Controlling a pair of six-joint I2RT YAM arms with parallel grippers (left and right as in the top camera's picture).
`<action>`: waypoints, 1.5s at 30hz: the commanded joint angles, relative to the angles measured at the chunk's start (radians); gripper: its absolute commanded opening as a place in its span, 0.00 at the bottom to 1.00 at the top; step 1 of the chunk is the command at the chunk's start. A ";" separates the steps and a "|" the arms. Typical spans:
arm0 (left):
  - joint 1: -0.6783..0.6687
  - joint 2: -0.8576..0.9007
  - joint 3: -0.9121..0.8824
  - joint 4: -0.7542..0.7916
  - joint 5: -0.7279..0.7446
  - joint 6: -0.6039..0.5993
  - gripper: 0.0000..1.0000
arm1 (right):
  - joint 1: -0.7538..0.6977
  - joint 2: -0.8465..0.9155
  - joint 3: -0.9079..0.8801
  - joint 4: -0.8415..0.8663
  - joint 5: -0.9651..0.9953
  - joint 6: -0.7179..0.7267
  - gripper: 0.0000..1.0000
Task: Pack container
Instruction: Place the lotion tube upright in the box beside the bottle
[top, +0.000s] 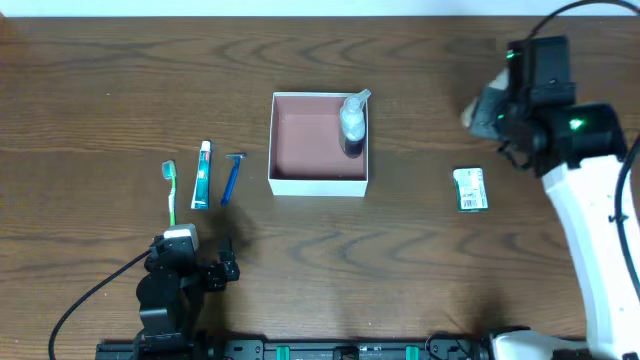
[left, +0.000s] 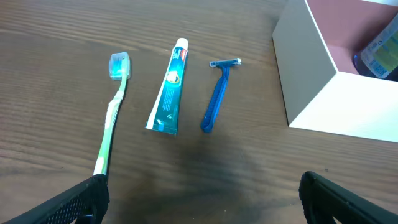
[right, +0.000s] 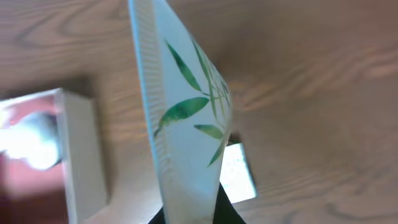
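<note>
The container (top: 318, 183) is a square white box with a pink inside, at the table's middle. A clear bottle (top: 352, 120) lies in its right part. My right gripper (top: 482, 108) hovers right of the box, shut on a white packet with green leaf print (right: 186, 112). In the right wrist view the box (right: 81, 149) is at the left. A green toothbrush (left: 112, 118), a teal toothpaste tube (left: 168, 93) and a blue razor (left: 216, 96) lie in a row left of the box. My left gripper (left: 202, 186) is open and empty, just in front of them.
A small green-and-white packet (top: 470, 188) lies flat on the table right of the box; it also shows in the right wrist view (right: 239, 171). The left arm's base (top: 160, 300) and a cable sit at the front left edge.
</note>
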 joint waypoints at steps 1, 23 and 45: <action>-0.003 -0.006 -0.011 0.003 0.014 -0.002 0.98 | 0.118 -0.106 0.013 0.005 0.006 -0.015 0.01; -0.003 -0.006 -0.011 0.003 0.014 -0.002 0.98 | 0.563 0.172 0.013 0.351 0.163 0.021 0.01; -0.003 -0.006 -0.011 0.003 0.014 -0.002 0.98 | 0.486 0.392 0.014 0.494 0.107 -0.043 0.53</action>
